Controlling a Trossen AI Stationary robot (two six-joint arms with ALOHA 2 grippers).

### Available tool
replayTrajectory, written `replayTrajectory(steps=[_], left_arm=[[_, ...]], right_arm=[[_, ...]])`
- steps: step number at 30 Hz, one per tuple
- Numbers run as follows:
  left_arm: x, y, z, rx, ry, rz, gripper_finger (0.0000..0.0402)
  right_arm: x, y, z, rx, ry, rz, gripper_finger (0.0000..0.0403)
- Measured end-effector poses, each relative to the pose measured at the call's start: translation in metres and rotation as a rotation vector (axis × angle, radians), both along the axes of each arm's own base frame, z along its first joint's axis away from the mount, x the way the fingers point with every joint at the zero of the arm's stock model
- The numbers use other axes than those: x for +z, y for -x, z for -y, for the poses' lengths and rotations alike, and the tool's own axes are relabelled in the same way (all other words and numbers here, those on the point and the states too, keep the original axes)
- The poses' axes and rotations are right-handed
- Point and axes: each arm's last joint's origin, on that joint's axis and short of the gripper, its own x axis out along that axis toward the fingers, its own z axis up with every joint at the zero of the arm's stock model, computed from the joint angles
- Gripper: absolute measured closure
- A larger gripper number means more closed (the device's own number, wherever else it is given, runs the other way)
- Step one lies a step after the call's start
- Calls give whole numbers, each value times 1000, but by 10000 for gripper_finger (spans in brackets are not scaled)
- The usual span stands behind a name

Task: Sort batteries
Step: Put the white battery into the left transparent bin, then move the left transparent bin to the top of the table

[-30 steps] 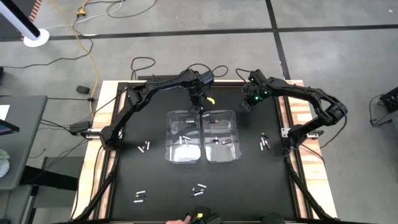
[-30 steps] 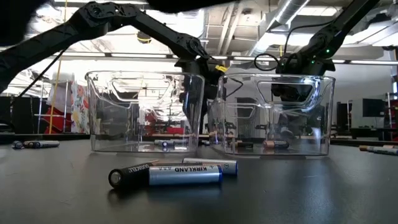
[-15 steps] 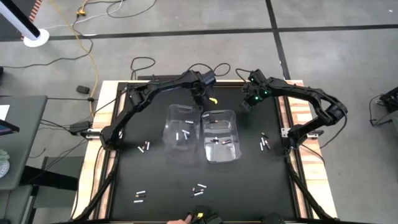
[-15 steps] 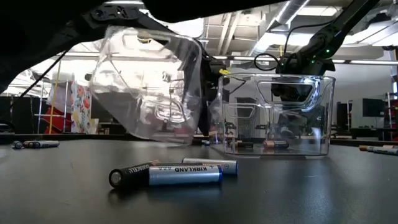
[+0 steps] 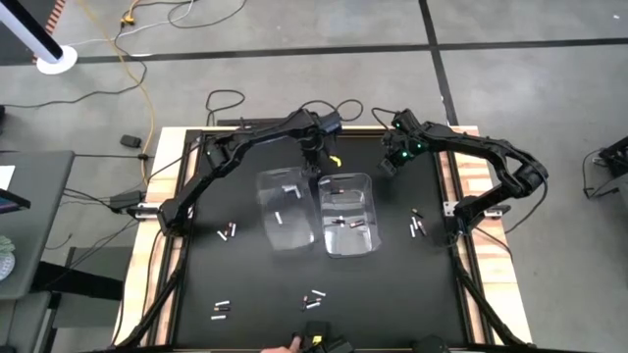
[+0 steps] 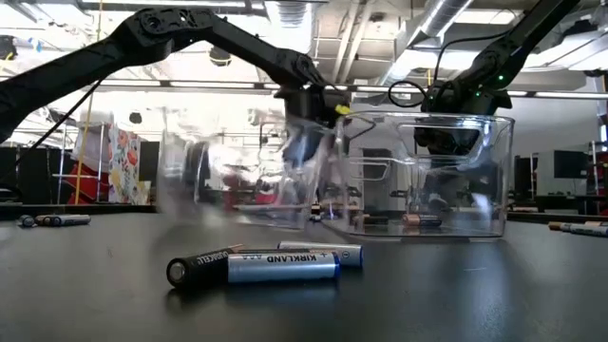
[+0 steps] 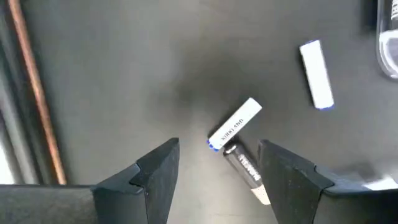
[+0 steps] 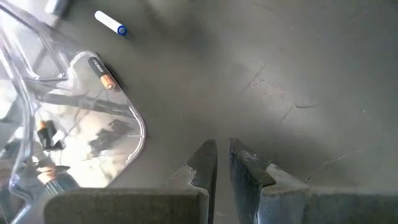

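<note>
Two clear bins are standing side by side in the middle of the black table [image 5: 245, 294]. The left bin [image 5: 286, 210] is lying tilted and blurred, and three white batteries [image 5: 291, 188] are showing through it. The right bin [image 5: 346, 213] is standing upright and is holding about three batteries, one of them dark with a copper end [image 6: 419, 221].

Loose batteries are lying around the bins in small groups: three at the left, three at the front left, about three [image 5: 314, 298] at the front middle, and about three [image 5: 416, 225] at the right.

The left gripper [image 5: 311, 145] is hanging at the far edge of the left bin. Its fingers [image 7: 158, 165] are standing wide apart and are gripping nothing; three batteries [image 7: 235, 123] are lying on the table under them. The right gripper [image 5: 391, 162] is waiting near the far right corner of the right bin, its fingers [image 8: 204, 163] nearly closed with only a thin gap, holding nothing.
</note>
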Motion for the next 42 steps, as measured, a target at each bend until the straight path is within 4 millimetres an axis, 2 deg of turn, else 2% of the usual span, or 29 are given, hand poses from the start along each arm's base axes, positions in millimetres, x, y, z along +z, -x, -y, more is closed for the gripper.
replayTrajectory(steps=[11,14,19,25,30,37,42], left_arm=[[11,3,2,33,10,-11,191],[21,7,-1,80,5,14,191],[49,20,-10,178,3,92,191],[88,49,-33,358,36,235,191],[109,73,-44,502,30,311,191],[103,102,-27,640,-18,352,191],[95,132,5,796,-20,479,191]], right_arm=[[0,0,0,-6,-4,1,342],[0,0,0,-7,-5,1,342],[0,0,0,-14,-9,1,342],[0,0,0,-15,-10,0,342],[0,1,0,-15,-15,-4,342],[0,1,0,1,-7,-9,342],[0,1,-1,28,10,-12,342]])
